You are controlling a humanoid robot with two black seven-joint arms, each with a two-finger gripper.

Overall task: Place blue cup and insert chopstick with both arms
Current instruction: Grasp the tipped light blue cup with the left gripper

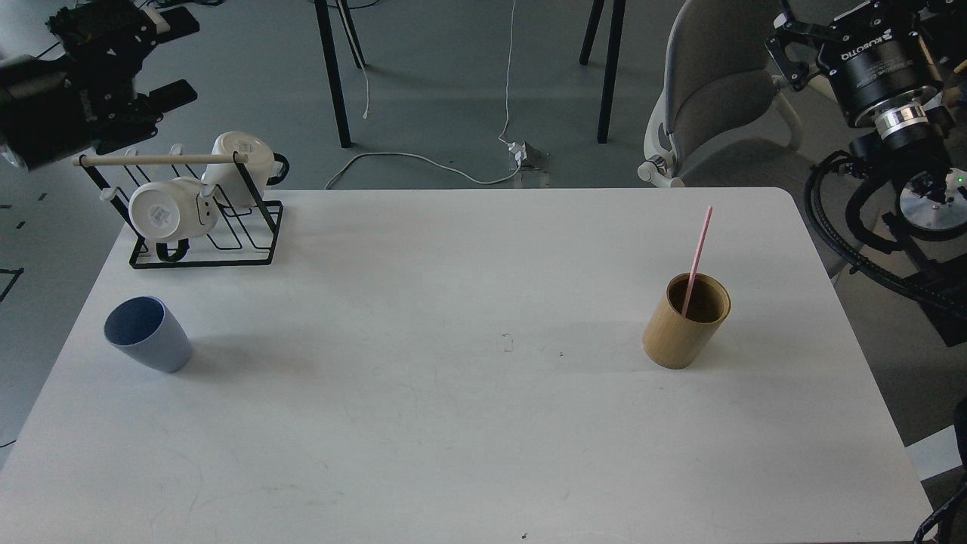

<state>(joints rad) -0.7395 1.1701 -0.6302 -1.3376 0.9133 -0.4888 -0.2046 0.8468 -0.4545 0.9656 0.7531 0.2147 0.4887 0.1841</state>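
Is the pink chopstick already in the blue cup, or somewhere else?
Somewhere else. The chopstick stands leaning inside the tan holder on the table's right side; the blue cup sits upright at the far left with nothing sticking out.

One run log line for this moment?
blue cup: table left, untouched | chopstick: in bamboo holder | left gripper: open, raised

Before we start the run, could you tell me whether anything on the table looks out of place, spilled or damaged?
Nothing looks spilled or damaged. The blue cup stands upright at the table's left, the pink chopstick leans in the tan holder at right, and two white mugs hang on the black rack.
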